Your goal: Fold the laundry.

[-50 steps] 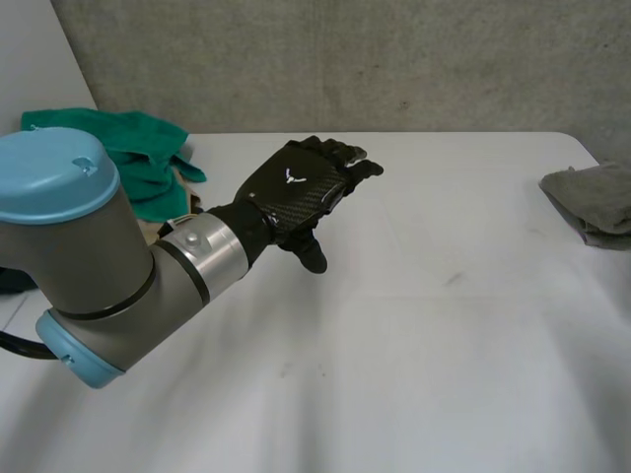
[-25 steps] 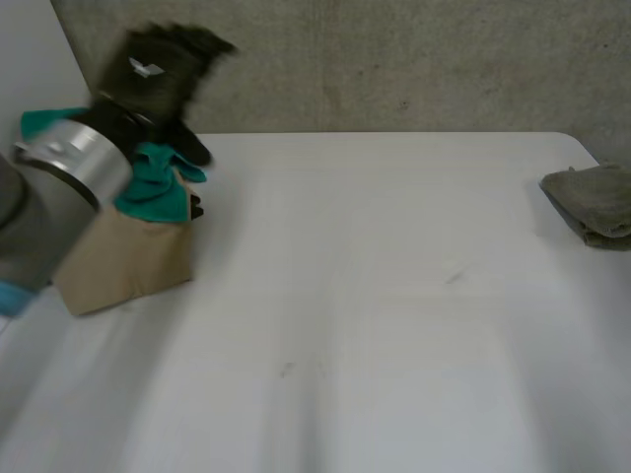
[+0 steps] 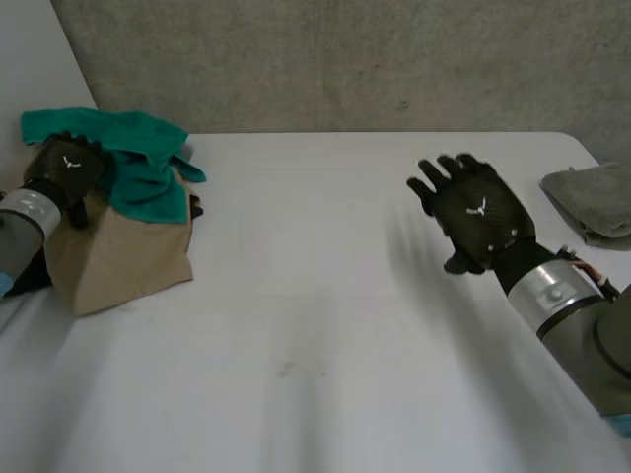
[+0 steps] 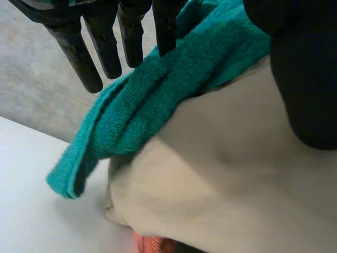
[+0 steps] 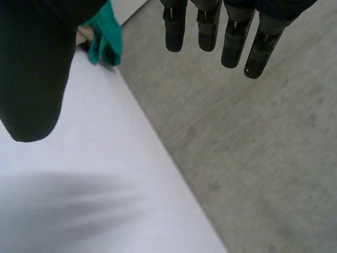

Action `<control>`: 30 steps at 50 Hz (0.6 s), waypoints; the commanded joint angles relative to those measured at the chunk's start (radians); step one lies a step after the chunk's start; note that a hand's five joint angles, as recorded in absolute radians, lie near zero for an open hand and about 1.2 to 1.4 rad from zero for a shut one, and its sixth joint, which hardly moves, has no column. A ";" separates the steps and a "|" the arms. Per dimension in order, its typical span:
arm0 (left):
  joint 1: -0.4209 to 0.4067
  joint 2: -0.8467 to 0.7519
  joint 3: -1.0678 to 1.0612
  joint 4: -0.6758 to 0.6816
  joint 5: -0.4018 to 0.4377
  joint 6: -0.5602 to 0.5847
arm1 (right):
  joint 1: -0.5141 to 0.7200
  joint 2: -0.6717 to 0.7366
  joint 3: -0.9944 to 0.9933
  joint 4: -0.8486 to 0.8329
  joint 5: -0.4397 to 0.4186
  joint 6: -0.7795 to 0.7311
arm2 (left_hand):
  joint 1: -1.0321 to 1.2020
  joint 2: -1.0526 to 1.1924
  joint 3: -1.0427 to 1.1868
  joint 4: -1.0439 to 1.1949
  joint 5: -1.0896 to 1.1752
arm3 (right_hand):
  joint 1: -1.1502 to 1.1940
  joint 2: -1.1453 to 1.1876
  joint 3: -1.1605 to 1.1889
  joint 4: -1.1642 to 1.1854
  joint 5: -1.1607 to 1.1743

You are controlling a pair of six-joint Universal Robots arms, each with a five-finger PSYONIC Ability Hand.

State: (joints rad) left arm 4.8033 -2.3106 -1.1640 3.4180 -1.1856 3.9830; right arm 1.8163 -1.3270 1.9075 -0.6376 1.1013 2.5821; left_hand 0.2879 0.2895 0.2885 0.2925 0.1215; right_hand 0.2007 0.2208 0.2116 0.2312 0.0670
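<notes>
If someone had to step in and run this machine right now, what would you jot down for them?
Left hand: open, on the green towel that lies on the beige cloth, piled at the table's far left corner.
Right hand: open, holding nothing, raised above the table.
Grey cloth: bunched at the right edge.
Done: nothing is spread out for folding yet.
Left: probably pull one piece mid-table, flatten, fold; then the others.

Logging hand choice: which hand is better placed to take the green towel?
Left. The left hand sits at the green towel with straight fingers; the right hand hovers open across the table.
</notes>
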 commanded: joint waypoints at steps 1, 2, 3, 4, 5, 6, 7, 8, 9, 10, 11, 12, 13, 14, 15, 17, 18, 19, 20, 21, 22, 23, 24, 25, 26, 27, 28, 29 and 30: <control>-0.014 -0.012 0.023 0.224 0.001 -0.175 | -0.006 0.041 0.018 0.021 0.012 -0.003 | 0.069 0.068 0.069 0.065 0.061 | -0.026 -0.046 -0.037 -0.057 -0.067; -0.016 -0.010 0.026 0.228 0.004 -0.206 | -0.008 0.041 0.018 0.022 0.012 -0.003 | 0.069 0.068 0.069 0.065 0.061 | -0.026 -0.046 -0.037 -0.057 -0.067; -0.022 -0.009 0.042 0.231 0.012 -0.258 | -0.008 0.043 0.018 0.026 0.014 -0.005 | 0.069 0.068 0.069 0.065 0.061 | -0.026 -0.046 -0.037 -0.057 -0.067; -0.025 -0.013 0.055 0.231 0.015 -0.283 | -0.008 0.043 0.018 0.026 0.014 -0.005 | 0.069 0.068 0.069 0.065 0.061 | -0.026 -0.046 -0.037 -0.057 -0.067; -0.028 -0.016 0.069 0.231 0.017 -0.303 | -0.008 0.043 0.018 0.026 0.014 -0.005 | 0.069 0.068 0.069 0.065 0.061 | -0.026 -0.046 -0.037 -0.057 -0.067; -0.033 -0.019 0.081 0.230 0.018 -0.318 | -0.008 0.043 0.018 0.026 0.014 -0.005 | 0.069 0.068 0.069 0.065 0.061 | -0.026 -0.046 -0.037 -0.057 -0.067; -0.039 -0.030 0.101 0.230 0.018 -0.332 | -0.008 0.043 0.016 0.024 0.014 -0.005 | 0.067 0.065 0.066 0.062 0.058 | -0.026 -0.046 -0.037 -0.057 -0.067; -0.043 -0.038 0.112 0.228 0.018 -0.331 | -0.008 0.045 0.016 0.024 0.014 -0.005 | 0.066 0.065 0.066 0.062 0.058 | -0.026 -0.046 -0.037 -0.057 -0.067; -0.046 -0.047 0.121 0.227 0.018 -0.331 | -0.008 0.046 0.015 0.024 0.014 -0.005 | 0.066 0.065 0.066 0.062 0.058 | -0.026 -0.046 -0.037 -0.057 -0.067; -0.049 -0.056 0.132 0.227 0.018 -0.331 | -0.008 0.051 0.015 0.024 0.014 -0.005 | 0.066 0.065 0.066 0.062 0.058 | -0.026 -0.046 -0.037 -0.057 -0.067; -0.054 -0.073 0.159 0.224 0.017 -0.331 | -0.008 0.055 0.013 0.024 0.014 -0.005 | 0.066 0.065 0.066 0.062 0.058 | -0.026 -0.046 -0.037 -0.057 -0.067; -0.057 -0.079 0.171 0.219 0.017 -0.331 | -0.008 0.061 0.012 0.024 0.012 -0.005 | 0.066 0.065 0.066 0.062 0.058 | -0.026 -0.046 -0.037 -0.057 -0.067; -0.059 -0.085 0.182 0.213 0.017 -0.331 | -0.008 0.068 0.010 0.024 0.014 -0.006 | 0.066 0.065 0.066 0.062 0.058 | -0.026 -0.046 -0.037 -0.057 -0.067; -0.060 -0.090 0.191 0.207 0.017 -0.331 | -0.008 0.078 0.008 0.024 0.012 -0.005 | 0.066 0.065 0.066 0.062 0.058 | -0.026 -0.046 -0.037 -0.057 -0.067; -0.063 -0.096 0.207 0.195 0.017 -0.331 | -0.008 0.083 0.008 0.024 0.012 -0.005 | 0.066 0.065 0.066 0.062 0.058 | -0.026 -0.046 -0.037 -0.057 -0.067; -0.066 -0.098 0.216 0.181 0.018 -0.331 | -0.008 0.089 0.007 0.024 0.012 -0.007 | 0.061 0.059 0.060 0.056 0.053 | -0.026 -0.046 -0.037 -0.057 -0.067; -0.066 -0.098 0.221 0.175 0.020 -0.331 | -0.008 0.095 0.004 0.024 0.012 -0.007 | 0.058 0.056 0.057 0.053 0.050 | -0.026 -0.046 -0.037 -0.057 -0.067; -0.068 -0.099 0.234 0.164 0.021 -0.331 | -0.008 0.097 0.004 0.024 0.012 -0.007 | 0.055 0.053 0.054 0.050 0.047 | -0.026 -0.046 -0.037 -0.057 -0.067; -0.068 -0.101 0.240 0.159 0.021 -0.331 | -0.008 0.100 0.002 0.024 0.012 -0.007 | 0.052 0.050 0.051 0.047 0.044 | -0.026 -0.046 -0.037 -0.057 -0.067; -0.069 -0.101 0.247 0.152 0.023 -0.331 | -0.008 0.103 0.001 0.024 0.012 -0.007 | 0.052 0.050 0.051 0.047 0.044 | -0.026 -0.046 -0.037 -0.057 -0.067; -0.074 -0.098 0.248 0.135 0.026 -0.331 | -0.006 0.109 -0.004 0.024 0.012 -0.007 | 0.052 0.050 0.051 0.047 0.044 | -0.026 -0.046 -0.037 -0.057 -0.067; -0.077 -0.092 0.248 0.124 0.026 -0.331 | -0.006 0.114 -0.005 0.023 0.012 -0.007 | 0.055 0.053 0.054 0.050 0.047 | -0.026 -0.046 -0.037 -0.057 -0.067; -0.083 -0.086 0.245 0.115 0.026 -0.331 | -0.008 0.117 -0.005 0.022 0.012 -0.007 | 0.055 0.053 0.054 0.050 0.047 | -0.026 -0.046 -0.037 -0.057 -0.067; -0.086 -0.078 0.244 0.106 0.026 -0.331 | -0.008 0.121 -0.007 0.022 0.012 -0.007 | 0.055 0.053 0.054 0.050 0.047 | -0.026 -0.046 -0.037 -0.057 -0.067; -0.091 -0.052 0.239 0.092 0.026 -0.335 | -0.008 0.126 -0.008 0.022 0.012 -0.008 | 0.055 0.053 0.054 0.050 0.047 | -0.026 -0.046 -0.037 -0.057 -0.067; -0.092 -0.035 0.237 0.087 0.026 -0.338 | -0.008 0.129 -0.010 0.022 0.012 -0.007 | 0.055 0.053 0.054 0.050 0.047 | -0.026 -0.046 -0.037 -0.057 -0.067; -0.092 -0.020 0.234 0.084 0.026 -0.340 | -0.008 0.130 -0.011 0.022 0.012 -0.007 | 0.052 0.050 0.051 0.047 0.044 | -0.026 -0.046 -0.037 -0.057 -0.067; -0.092 -0.006 0.233 0.083 0.026 -0.341 | -0.008 0.132 -0.013 0.024 0.012 -0.007 | 0.055 0.053 0.054 0.050 0.047 | -0.026 -0.046 -0.037 -0.057 -0.067; -0.092 0.006 0.233 0.080 0.027 -0.341 | -0.008 0.137 -0.015 0.024 0.012 -0.008 | 0.055 0.053 0.054 0.050 0.047 | -0.026 -0.046 -0.037 -0.057 -0.067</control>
State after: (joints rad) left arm 4.7219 -2.3899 -0.9185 3.5371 -1.1611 3.6503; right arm 1.8086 -1.2102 1.9028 -0.6145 1.1136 2.5750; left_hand 0.2879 0.2897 0.2885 0.2951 0.1214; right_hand 0.2007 0.2208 0.2116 0.2313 0.0670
